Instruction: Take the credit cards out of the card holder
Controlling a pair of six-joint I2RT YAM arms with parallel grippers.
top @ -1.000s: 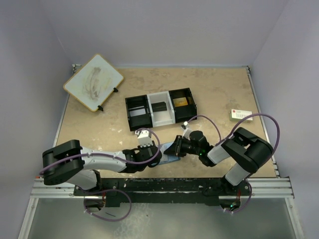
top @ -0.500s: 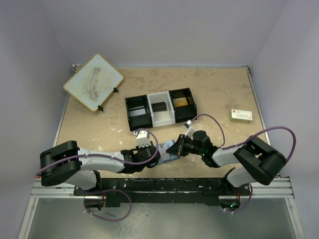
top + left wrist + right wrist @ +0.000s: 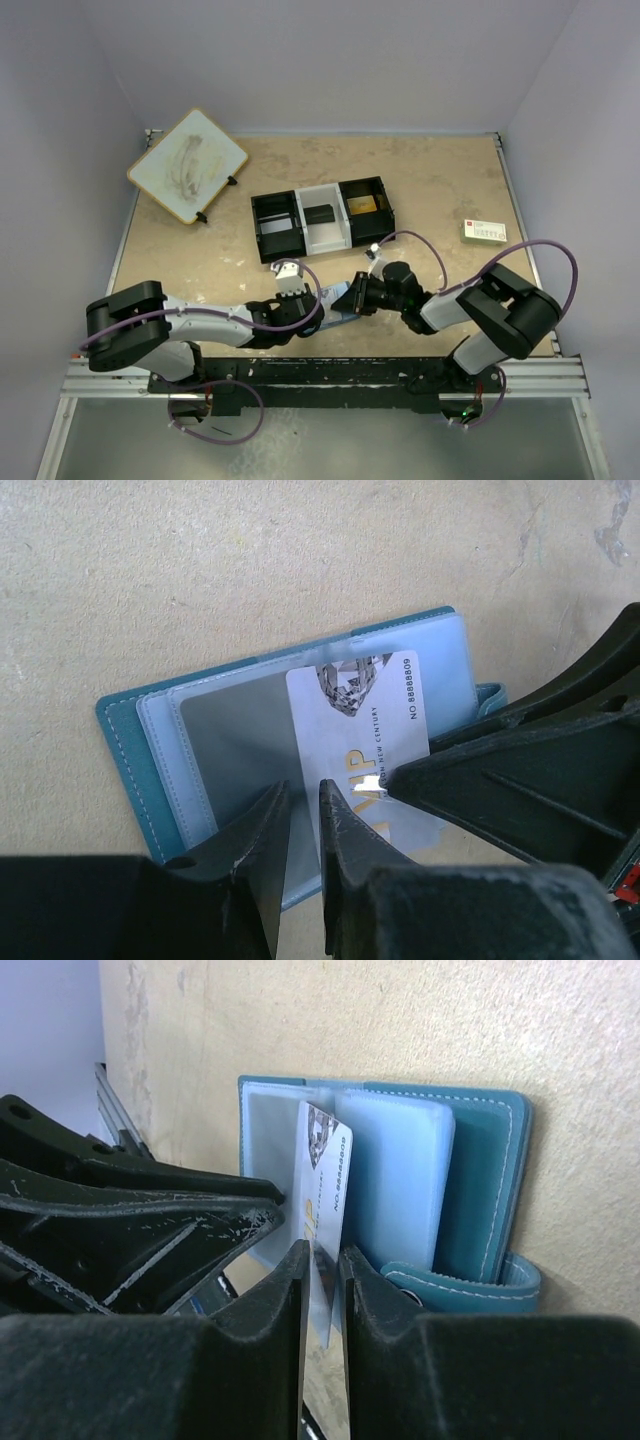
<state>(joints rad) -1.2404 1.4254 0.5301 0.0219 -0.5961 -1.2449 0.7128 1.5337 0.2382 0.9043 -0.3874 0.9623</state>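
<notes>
The blue card holder (image 3: pixel 130 750) (image 3: pixel 485 1180) (image 3: pixel 338 318) lies open on the table between both arms. A white VIP credit card (image 3: pixel 370 710) (image 3: pixel 325 1170) sticks partly out of a clear pocket. My left gripper (image 3: pixel 300 795) (image 3: pixel 322 310) is closed to a narrow slit, its tips down on the holder's pocket leaves beside the card's edge. My right gripper (image 3: pixel 322 1255) (image 3: pixel 350 298) reaches in from the right. Its jaws stand a little apart on either side of the card's free end, which sits tilted in the gap.
A black-and-white three-compartment tray (image 3: pixel 345 215) stands behind the holder. A tilted white board (image 3: pixel 188 165) lies at the back left. A small white box with green and red print (image 3: pixel 485 232) lies at the right. The metal rail (image 3: pixel 320 375) runs along the near edge.
The right arm's elbow swung out to the right and came part way back, while its gripper stayed at the holder. The left arm barely moved.
</notes>
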